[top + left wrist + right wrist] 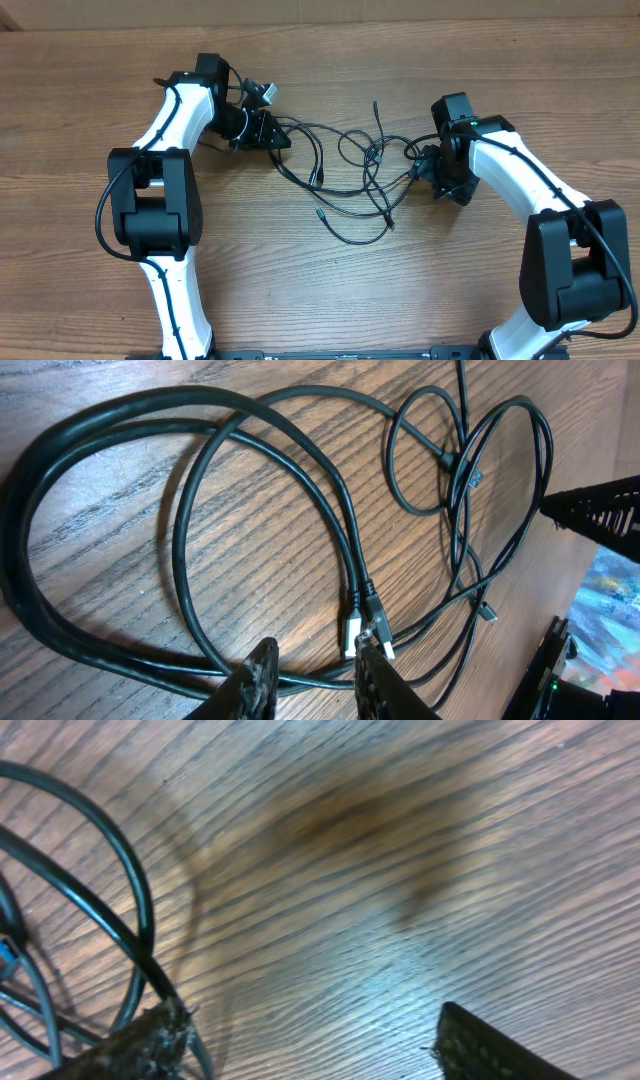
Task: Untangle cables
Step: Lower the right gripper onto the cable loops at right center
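The cables (pixel 350 168) are thin black cords lying in loose overlapping loops on the wooden table between the two arms. My left gripper (pixel 279 136) is at the tangle's left end. In the left wrist view its fingers (pixel 262 672) stand a little apart, low over the wood. One cord (pixel 318 682) runs across the gap between them, and two small metallic plug ends (pixel 351 632) lie just ahead of the right finger. My right gripper (pixel 423 176) is at the tangle's right edge. It (pixel 315 1040) stands wide open over bare wood, with a cord (pixel 90 918) beside its left finger.
The wooden table (pixel 330 290) extends toward the front below the tangle. Thicker black wires (pixel 102 215) loop beside the left arm's base. The right arm's dark gripper shows at the right edge of the left wrist view.
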`<state>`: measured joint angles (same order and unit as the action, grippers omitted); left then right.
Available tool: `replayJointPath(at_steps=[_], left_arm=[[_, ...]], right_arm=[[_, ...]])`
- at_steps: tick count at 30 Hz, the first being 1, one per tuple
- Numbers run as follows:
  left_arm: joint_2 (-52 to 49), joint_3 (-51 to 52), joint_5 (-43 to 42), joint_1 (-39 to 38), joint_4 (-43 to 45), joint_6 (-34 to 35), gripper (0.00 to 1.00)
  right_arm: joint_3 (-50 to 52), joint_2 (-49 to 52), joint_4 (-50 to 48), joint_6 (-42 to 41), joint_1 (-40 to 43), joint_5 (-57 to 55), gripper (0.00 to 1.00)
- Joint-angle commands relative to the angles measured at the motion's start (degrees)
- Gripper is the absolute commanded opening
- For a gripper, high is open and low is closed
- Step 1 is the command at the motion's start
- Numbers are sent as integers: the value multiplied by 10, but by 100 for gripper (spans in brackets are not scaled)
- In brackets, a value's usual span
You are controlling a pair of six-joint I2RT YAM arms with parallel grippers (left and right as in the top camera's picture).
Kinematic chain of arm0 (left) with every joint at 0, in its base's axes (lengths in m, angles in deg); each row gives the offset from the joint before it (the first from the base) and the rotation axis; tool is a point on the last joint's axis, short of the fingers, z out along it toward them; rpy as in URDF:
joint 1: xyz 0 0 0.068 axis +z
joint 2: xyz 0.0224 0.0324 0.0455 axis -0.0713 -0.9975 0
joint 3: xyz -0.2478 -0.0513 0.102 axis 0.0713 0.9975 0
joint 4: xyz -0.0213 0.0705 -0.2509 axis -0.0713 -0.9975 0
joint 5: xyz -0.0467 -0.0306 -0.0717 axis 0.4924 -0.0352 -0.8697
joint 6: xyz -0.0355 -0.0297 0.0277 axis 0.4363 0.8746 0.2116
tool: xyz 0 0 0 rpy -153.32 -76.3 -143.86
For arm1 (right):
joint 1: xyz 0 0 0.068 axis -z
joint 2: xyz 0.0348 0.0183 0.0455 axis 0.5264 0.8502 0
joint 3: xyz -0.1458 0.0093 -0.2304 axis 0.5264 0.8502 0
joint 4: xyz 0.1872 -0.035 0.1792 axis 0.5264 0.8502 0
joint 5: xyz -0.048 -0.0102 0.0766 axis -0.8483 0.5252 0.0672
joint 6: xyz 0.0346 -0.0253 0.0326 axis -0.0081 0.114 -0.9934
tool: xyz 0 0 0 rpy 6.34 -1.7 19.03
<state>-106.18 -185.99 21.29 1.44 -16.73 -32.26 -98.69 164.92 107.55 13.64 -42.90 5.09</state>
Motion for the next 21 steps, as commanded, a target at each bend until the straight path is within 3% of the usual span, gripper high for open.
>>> replayJointPath(at_steps=[1,14,21], left_arm=[[-3,4,-10,-8,1,-6,26],[-3,4,-10,-8,1,-6,27],[-3,4,-10,-8,1,-6,27]], right_arm=[[6,-3,-12,-9,-14,18,73],[65,-3,-123,-33,-34,18,59],[73,-3,-137,-32,-34,17,42]])
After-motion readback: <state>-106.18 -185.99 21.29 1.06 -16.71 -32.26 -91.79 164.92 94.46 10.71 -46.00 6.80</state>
